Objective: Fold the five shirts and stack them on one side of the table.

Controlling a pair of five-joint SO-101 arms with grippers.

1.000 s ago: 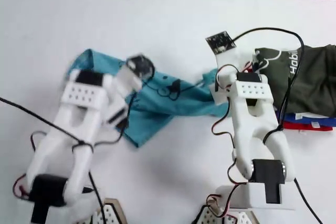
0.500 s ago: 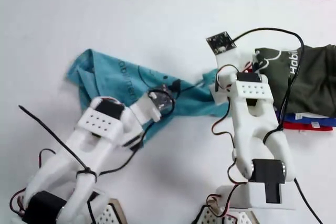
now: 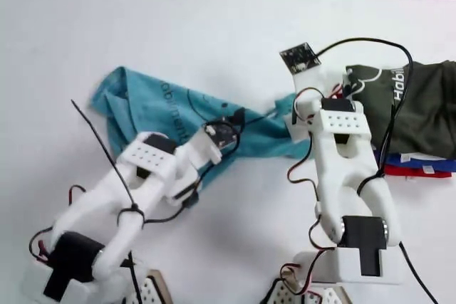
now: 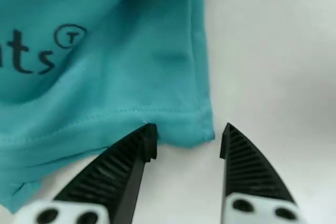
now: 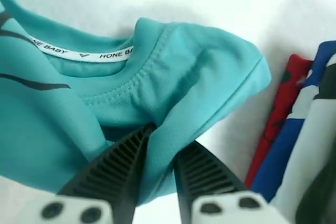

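Overall light: bright and even, falling from above; the white table (image 3: 214, 26) is close to washed out in the high view.
Background: a dark strip lies beyond the table's far edge.
Arm shadows: faint, soft-edged grey patches on the table under both arms.
Left gripper (image 4: 188, 132): the ribbed faces of its black fingers (image 4: 126, 161) carry a dull sheen; a thin soft shadow sits under the teal shirt (image 4: 105, 77) hem between the fingertips.
Right gripper (image 5: 165, 140): the finger ribs are lit grey; beyond the fingertips a broad soft shadow lies behind the shirt's collar, with a deeper one between its fold and the stacked shirts (image 5: 294, 129).
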